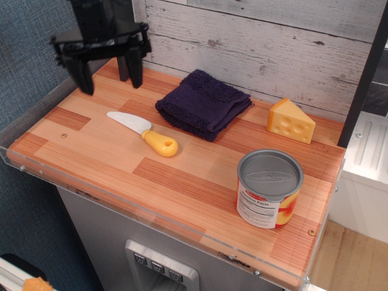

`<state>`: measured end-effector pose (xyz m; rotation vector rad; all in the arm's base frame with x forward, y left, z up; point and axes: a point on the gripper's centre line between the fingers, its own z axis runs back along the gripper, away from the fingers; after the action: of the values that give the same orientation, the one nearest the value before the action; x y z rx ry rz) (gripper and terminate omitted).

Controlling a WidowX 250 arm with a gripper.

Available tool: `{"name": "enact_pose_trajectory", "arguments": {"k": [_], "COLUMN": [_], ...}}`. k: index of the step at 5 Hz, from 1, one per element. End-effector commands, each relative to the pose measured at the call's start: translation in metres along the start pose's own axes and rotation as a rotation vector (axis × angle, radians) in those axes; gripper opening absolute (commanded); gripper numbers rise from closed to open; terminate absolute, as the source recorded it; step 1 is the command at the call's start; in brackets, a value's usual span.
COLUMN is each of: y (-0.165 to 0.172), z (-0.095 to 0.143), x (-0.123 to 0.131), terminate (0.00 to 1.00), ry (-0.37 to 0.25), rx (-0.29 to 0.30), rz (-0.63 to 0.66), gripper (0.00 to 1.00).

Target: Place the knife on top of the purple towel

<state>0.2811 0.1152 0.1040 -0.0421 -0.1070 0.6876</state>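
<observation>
The knife (pixel 143 134) lies flat on the wooden table, white blade pointing left and yellow-orange handle toward the right front. The purple towel (pixel 203 103) lies folded just behind and to the right of it, near the back wall. My gripper (pixel 109 71) hangs open above the table's back left part, fingers pointing down, empty. It is above and behind the knife's blade, to the left of the towel.
A yellow cheese wedge (pixel 290 120) stands at the back right. A tin can (pixel 269 188) stands at the front right. A clear plastic rim (pixel 121 209) runs along the table's front and right edges. A white plank wall (pixel 254 42) stands behind.
</observation>
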Motion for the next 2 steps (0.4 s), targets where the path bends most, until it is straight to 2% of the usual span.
{"name": "enact_pose_trajectory", "arguments": {"k": [1,2], "y": [-0.016,-0.020], "z": [-0.012,-0.030], "x": [0.000,-0.004], "terminate": [0.00,0.00], "ry": [0.008,0.012], "rx": [0.020,0.053], "rz": [0.272,0.375], "gripper": [1.00,1.00]}}
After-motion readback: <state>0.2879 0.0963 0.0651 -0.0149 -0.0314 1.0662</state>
